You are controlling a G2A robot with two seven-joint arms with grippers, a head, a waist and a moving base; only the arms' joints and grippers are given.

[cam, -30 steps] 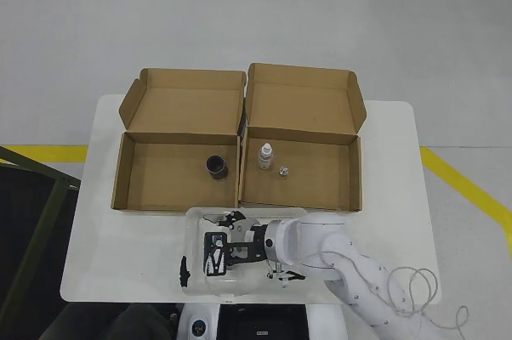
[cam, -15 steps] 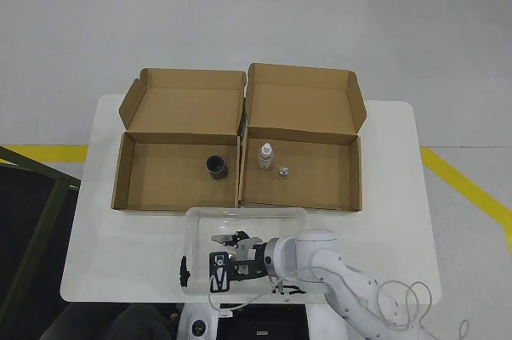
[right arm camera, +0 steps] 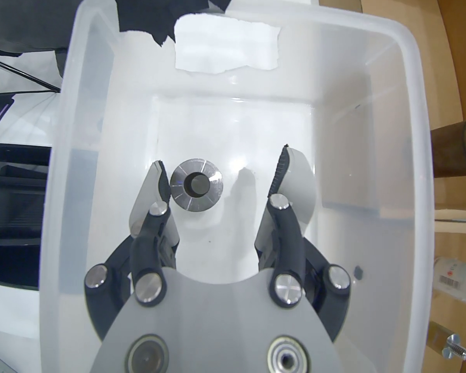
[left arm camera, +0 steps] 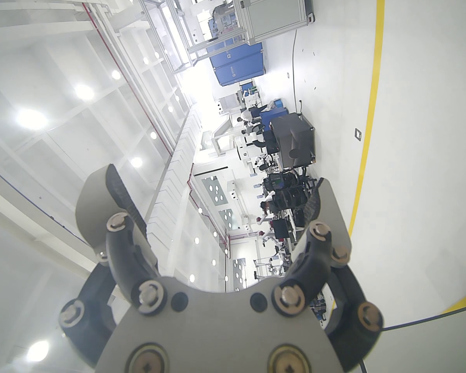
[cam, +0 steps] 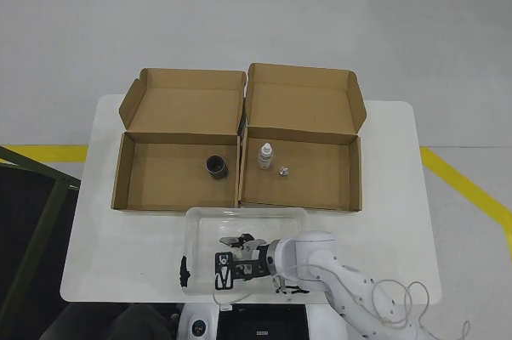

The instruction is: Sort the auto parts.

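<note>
Worktop: the white worktop [cam: 128, 246] carries two open cardboard boxes across its 12 o'clock half. A clear bin [cam: 239, 211] sits at its 6 o'clock edge.
Clear bin: translucent plastic, with torn black tape [right arm camera: 155, 5] over one short rim and a white paper label [right arm camera: 227, 46] on the wall below it. In the top view that taped end is at the bin's 9 o'clock.
Right gripper: the right gripper [right arm camera: 222, 164] is down inside the bin, toward its 8 o'clock part in the top view. Its fingers are spread wide and grip nothing.
Metal disc: a round, silvery metal disc [right arm camera: 196, 189] with radial slits and a dark centre hole lies flat on the bin floor. It sits below the fingers, nearer to one finger [right arm camera: 161, 180] than to the other. Whether it touches that finger cannot be told.
Left box: the left box [cam: 154, 183], toward 11 o'clock, holds a dark ring [cam: 215, 166] near its 3 o'clock wall.
Right box: the right box [cam: 324, 178], toward 1 o'clock, holds an upright white bottle [cam: 265, 155]. A small wing bolt [cam: 282, 170] lies just beside the bottle, at its 4 o'clock.
Left gripper: the left gripper [left arm camera: 217, 192] points roughly level out across the hall, fingers spread apart with nothing between them.
</note>
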